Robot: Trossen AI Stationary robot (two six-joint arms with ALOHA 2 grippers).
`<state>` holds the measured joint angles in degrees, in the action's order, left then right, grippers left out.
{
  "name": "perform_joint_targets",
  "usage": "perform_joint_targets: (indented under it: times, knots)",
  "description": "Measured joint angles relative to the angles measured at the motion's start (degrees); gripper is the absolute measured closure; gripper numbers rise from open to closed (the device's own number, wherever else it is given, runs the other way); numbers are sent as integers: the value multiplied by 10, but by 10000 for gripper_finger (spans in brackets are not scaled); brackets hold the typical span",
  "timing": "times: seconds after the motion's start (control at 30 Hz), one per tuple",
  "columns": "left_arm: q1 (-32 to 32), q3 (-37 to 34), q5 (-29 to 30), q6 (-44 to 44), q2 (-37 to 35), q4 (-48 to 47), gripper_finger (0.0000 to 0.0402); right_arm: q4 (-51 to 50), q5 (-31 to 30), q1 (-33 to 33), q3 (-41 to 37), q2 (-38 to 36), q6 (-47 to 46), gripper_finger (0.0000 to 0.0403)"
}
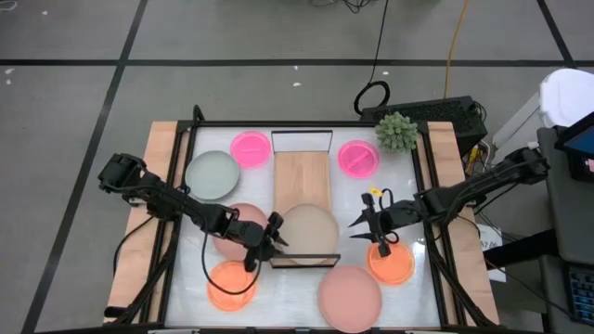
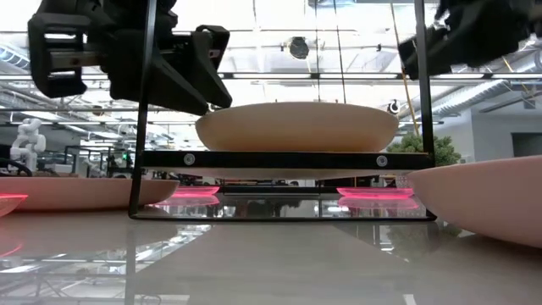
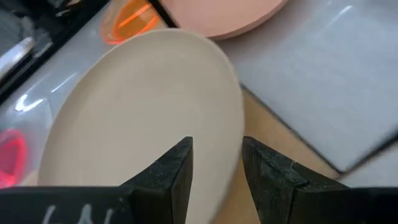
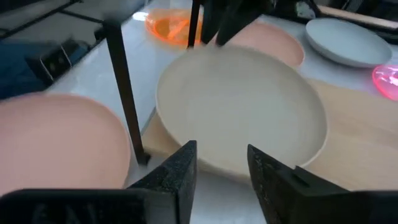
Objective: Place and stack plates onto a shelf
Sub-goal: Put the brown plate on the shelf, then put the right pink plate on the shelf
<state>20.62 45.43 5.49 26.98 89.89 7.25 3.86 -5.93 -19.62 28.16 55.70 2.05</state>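
A beige plate [image 1: 309, 229] [image 2: 296, 127] [image 3: 137, 112] [image 4: 242, 106] lies flat on the near end of the shelf [image 1: 302, 176], a light-wood board with a black wire frame at each short end. My left gripper [image 1: 265, 239] [image 3: 217, 168] [image 2: 212, 80] is open and hovers just above the plate's left rim. My right gripper [image 1: 362, 215] [image 4: 222, 165] is open and hangs to the right of the plate, clear of it. Around the shelf on the white tabletop lie two hot-pink plates [image 1: 250, 148], a grey-green plate [image 1: 212, 174], two orange plates [image 1: 230, 285] and two dusty-pink plates [image 1: 350, 297].
A spiky green plant [image 1: 397, 130] stands at the far right corner. The second hot-pink plate [image 1: 358, 158] and the second orange plate [image 1: 391, 263] lie right of the shelf, the orange one under my right gripper. A dusty-pink plate [image 1: 243, 227] lies under the left arm. Black rails [image 1: 429, 186] border the tabletop.
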Motion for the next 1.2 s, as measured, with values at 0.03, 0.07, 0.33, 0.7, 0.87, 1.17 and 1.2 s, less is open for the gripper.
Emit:
perform_joint_targets:
  times: [0.03, 0.07, 0.33, 0.7, 0.87, 1.17, 1.2]
  knots:
    - [0, 0, 12, 0, 0, 0, 256, 10, 0, 0, -12, 1, 3, 291]
    - [0, 0, 20, 6, 0, -1, 256, 22, 0, 0, -22, 3, 4, 299]
    - [3, 1, 46, 36, -8, -15, 256, 115, 0, 0, -76, 41, 4, 368]
    - [12, 0, 116, 0, -104, -136, 256, 189, -2, 7, -80, 120, 17, 401]
    - [12, 0, 150, -60, -137, -194, 256, 225, -1, 21, -80, 155, 23, 402]
    - [6, 0, 247, -197, -146, -276, 256, 275, 32, 27, -79, 187, 51, 403]
    - [5, 0, 247, -208, -146, -281, 256, 272, 31, 27, -79, 184, 51, 403]
